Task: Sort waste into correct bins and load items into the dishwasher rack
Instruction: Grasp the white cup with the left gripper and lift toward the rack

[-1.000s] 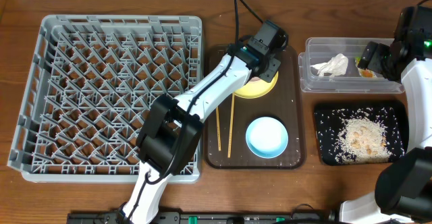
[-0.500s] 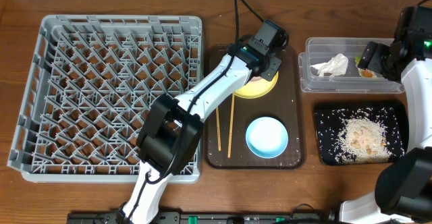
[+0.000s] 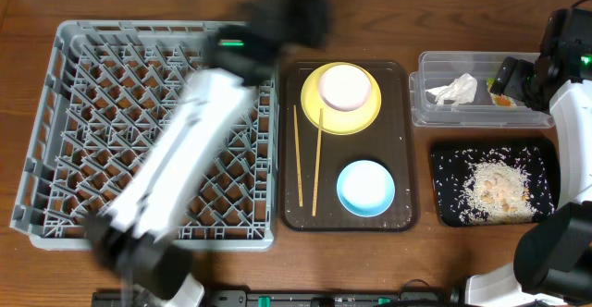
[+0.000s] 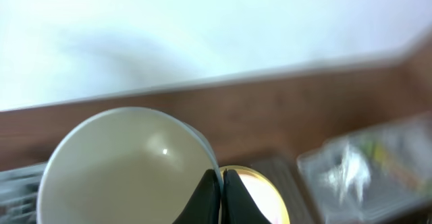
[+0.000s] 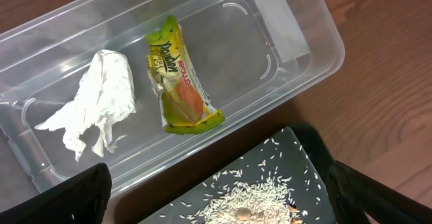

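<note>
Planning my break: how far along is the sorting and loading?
Done: the napkin and wrapper lie in the clear tub, the rice in the black tray. In hand: the left gripper grips the white cup by its rim. Left: the yellow plate with the pink bowl on it, the blue bowl and chopsticks lie on the brown tray, not in the rack.

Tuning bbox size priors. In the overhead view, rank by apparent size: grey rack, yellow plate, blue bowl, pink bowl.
1. grey rack
2. yellow plate
3. blue bowl and pink bowl: near equal. The pink one sits raised on the plate, so I'm not ranking them.
</note>
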`<act>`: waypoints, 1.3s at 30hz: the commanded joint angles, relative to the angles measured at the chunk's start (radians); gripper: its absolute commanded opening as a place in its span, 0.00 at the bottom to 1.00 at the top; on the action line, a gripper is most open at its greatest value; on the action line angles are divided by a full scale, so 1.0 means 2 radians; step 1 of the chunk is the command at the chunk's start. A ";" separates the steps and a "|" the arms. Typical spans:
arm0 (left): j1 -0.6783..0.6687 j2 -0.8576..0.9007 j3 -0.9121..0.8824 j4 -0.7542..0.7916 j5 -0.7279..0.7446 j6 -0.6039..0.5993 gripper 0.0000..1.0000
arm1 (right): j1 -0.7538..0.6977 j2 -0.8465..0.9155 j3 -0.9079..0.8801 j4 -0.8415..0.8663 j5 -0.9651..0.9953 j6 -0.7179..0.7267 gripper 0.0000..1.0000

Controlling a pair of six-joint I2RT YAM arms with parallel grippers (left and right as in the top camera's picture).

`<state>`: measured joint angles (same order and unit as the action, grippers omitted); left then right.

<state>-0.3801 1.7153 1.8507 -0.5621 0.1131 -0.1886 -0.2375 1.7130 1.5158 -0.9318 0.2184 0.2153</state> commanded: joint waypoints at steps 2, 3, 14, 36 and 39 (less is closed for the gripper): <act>0.114 -0.015 0.000 -0.030 0.187 -0.111 0.06 | -0.003 -0.010 0.010 -0.002 0.008 -0.006 0.99; 0.143 -0.009 0.000 -0.038 0.250 -0.127 0.06 | -0.003 -0.010 0.010 -0.002 0.008 -0.006 0.99; 0.274 0.120 0.000 -0.075 0.644 -0.141 0.06 | -0.003 -0.010 0.010 -0.002 0.008 -0.006 0.99; 0.274 0.194 -0.053 -0.116 0.518 -0.139 0.06 | -0.003 -0.010 0.010 -0.002 0.008 -0.006 0.99; 0.274 0.195 -0.068 -0.106 0.517 -0.143 0.06 | -0.003 -0.010 0.010 -0.002 0.008 -0.006 0.99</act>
<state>0.1627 2.0930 1.7348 -0.7815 1.1759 -0.4717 -0.2375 1.7130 1.5158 -0.9318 0.2184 0.2153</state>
